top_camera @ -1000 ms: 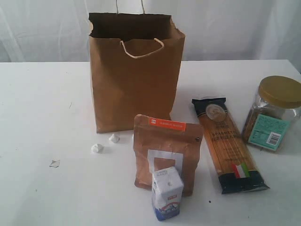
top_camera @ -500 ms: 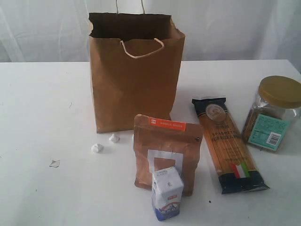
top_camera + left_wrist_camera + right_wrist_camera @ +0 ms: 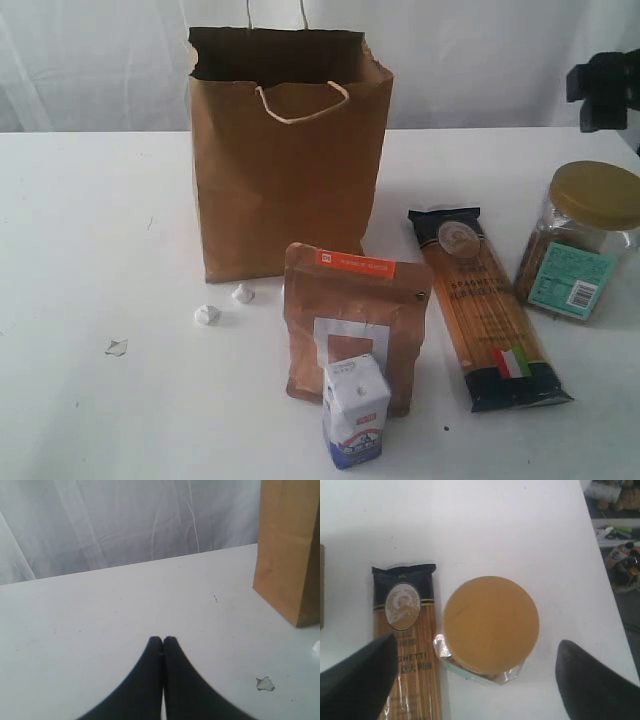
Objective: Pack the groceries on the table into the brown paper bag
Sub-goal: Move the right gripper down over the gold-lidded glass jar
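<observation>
The brown paper bag [image 3: 285, 170] stands upright and open-topped at the back of the table [image 3: 90, 230]. In front of it stand a brown pouch with an orange label [image 3: 355, 320] and a small white-blue carton [image 3: 354, 410]. A spaghetti packet [image 3: 487, 305] lies flat to the right, beside a gold-lidded clear jar [image 3: 585, 240]. My right gripper [image 3: 476, 642] hangs open above the jar [image 3: 491, 622], its fingers spread wider than the lid, with the packet [image 3: 407, 645] alongside. My left gripper [image 3: 163, 639] is shut on nothing, high over bare table, with the bag [image 3: 290, 550] off to one side.
Small white crumpled scraps [image 3: 207, 314] [image 3: 242, 293] [image 3: 117, 347] lie left of the pouch. A dark part of my right arm [image 3: 605, 90] shows at the upper right edge. The table's edge [image 3: 600, 555] runs close beside the jar, with clutter beyond. A white curtain hangs behind.
A dark part of my right arm has come into the exterior view at the upper right, above the jar. None of the groceries or the bag has moved.
</observation>
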Controlling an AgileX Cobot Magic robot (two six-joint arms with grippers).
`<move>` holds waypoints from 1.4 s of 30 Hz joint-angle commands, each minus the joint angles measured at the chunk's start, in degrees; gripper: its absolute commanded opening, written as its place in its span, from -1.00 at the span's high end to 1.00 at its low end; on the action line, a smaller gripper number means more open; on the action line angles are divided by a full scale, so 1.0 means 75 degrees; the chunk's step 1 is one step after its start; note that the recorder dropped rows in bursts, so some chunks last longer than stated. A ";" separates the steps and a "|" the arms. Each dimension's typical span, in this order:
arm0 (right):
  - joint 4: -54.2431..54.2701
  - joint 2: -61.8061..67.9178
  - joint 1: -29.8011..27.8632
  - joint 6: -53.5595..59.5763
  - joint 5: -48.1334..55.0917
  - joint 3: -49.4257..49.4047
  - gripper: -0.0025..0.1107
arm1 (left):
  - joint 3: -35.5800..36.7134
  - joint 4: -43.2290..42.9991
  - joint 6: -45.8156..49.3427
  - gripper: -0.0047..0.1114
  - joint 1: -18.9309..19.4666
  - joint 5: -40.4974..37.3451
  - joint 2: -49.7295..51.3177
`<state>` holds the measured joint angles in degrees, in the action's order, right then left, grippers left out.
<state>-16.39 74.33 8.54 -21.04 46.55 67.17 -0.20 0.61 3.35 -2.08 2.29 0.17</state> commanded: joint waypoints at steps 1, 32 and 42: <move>0.0229 0.0246 -0.0603 -0.0179 0.0047 0.0184 -0.46 | 0.0027 0.0116 -0.0011 0.92 0.0015 0.0080 -0.0022; 0.1231 0.2183 -0.1007 0.0184 -0.0977 0.0209 -0.84 | 0.0027 0.0116 -0.0011 0.92 0.0015 0.0080 -0.0022; 0.1231 0.2644 -0.0991 0.0184 -0.1143 0.0209 -0.84 | 0.0027 0.0116 -0.0011 0.92 0.0015 0.0080 -0.0022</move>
<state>-7.18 93.39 1.60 -19.99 38.75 68.34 -0.20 0.61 3.35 -2.08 2.29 0.17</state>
